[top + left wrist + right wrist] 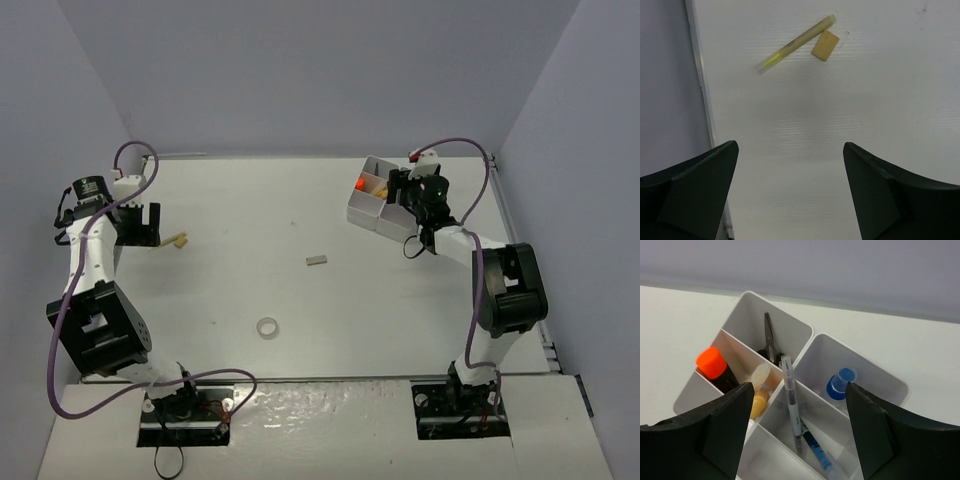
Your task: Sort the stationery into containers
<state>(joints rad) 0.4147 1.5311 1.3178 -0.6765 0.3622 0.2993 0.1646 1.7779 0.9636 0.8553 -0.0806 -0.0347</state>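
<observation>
TOP: white table (400, 310), lilac walls; tray (362, 212) upper rt, R gripper (400, 192) over it; tape ring (267, 326) low ctr; grey block (317, 260) ctr; L gripper (140, 225) far left | L WRIST: jaws wide apart, empty; yellow bar (795, 44) top of frame on bare white surface | R WRIST: jaws spread, empty; orange-cap marker (715, 367) left cell, blue-cap bottle (840, 384) rt cell

Bright, even, diffuse light from above, soft faint shadows, crisp focus across views.

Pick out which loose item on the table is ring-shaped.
The tape ring, a clear hoop lying flat. The grey block at centre and the yellow pen far left are straight-sided.
</observation>
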